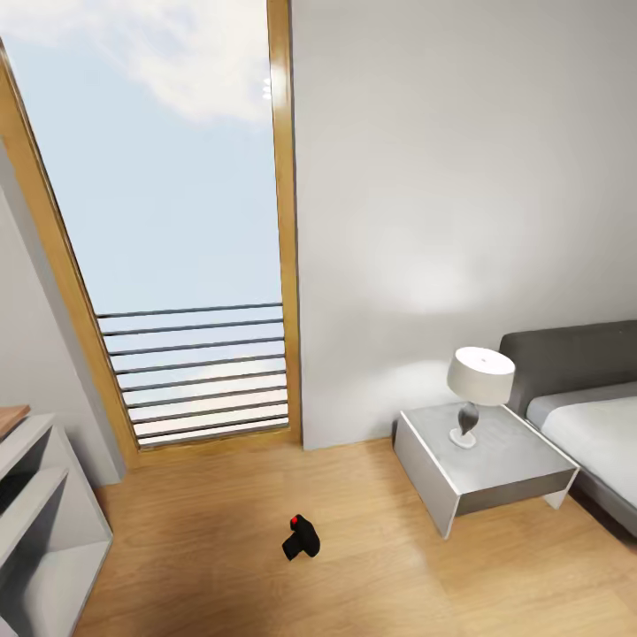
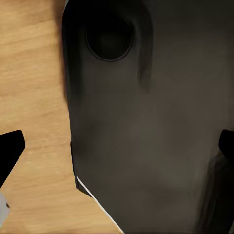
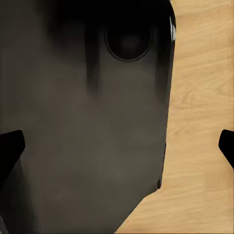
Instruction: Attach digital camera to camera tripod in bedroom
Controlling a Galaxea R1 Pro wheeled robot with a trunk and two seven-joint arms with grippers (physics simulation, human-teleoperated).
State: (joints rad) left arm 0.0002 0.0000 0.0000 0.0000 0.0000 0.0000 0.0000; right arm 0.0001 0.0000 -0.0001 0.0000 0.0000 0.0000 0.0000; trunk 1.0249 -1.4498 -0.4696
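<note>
The digital camera [image 1: 301,537], small and black with a red button on top, lies on the light wood floor [image 1: 221,540] of the bedroom, in front of the tall window. The camera tripod is out of view. In the left wrist view my left gripper [image 2: 117,151] is open, its dark fingertips [image 2: 10,150] far apart at the picture's edges, hanging beside my own dark body [image 2: 146,122] above the floor. My right gripper [image 3: 117,148] is open as well, its fingertips [image 3: 227,145] spread wide next to the same dark body [image 3: 87,122].
A white nightstand [image 1: 495,473] with a white-shaded lamp [image 1: 478,385] stands right of the camera, against the pale grey wall. A low grey bed [image 1: 593,425] lies at the far right. A white shelf unit [image 1: 40,522] stands at the left. The wood-framed window [image 1: 190,265] has a horizontal railing.
</note>
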